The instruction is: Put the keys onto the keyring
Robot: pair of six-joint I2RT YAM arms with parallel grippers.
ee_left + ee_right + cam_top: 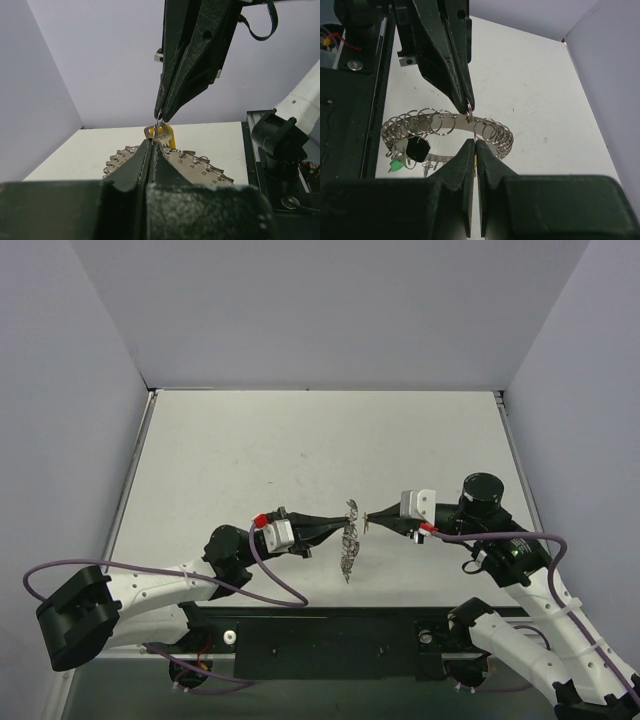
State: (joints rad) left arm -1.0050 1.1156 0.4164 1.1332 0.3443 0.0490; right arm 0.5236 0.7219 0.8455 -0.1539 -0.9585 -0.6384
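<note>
The keyring (350, 540) is a silvery band lined with many small split rings, held in the air edge-on between the arms. My left gripper (344, 527) is shut on one small ring at its top rim (200, 167). My right gripper (372, 517) is shut on the yellow key (169, 134), its tip just short of the pinched ring. In the right wrist view the keyring (445, 120) carries a dark-headed key (417, 149) and a green key (395, 166) on its left side. My left gripper (468, 105) reaches in from the left, facing my right gripper (475, 142).
The white table (300, 440) lies below the ring, with grey walls on three sides. The black base rail (330, 640) and arm mounts run along the near edge. Purple cables loop off both arms.
</note>
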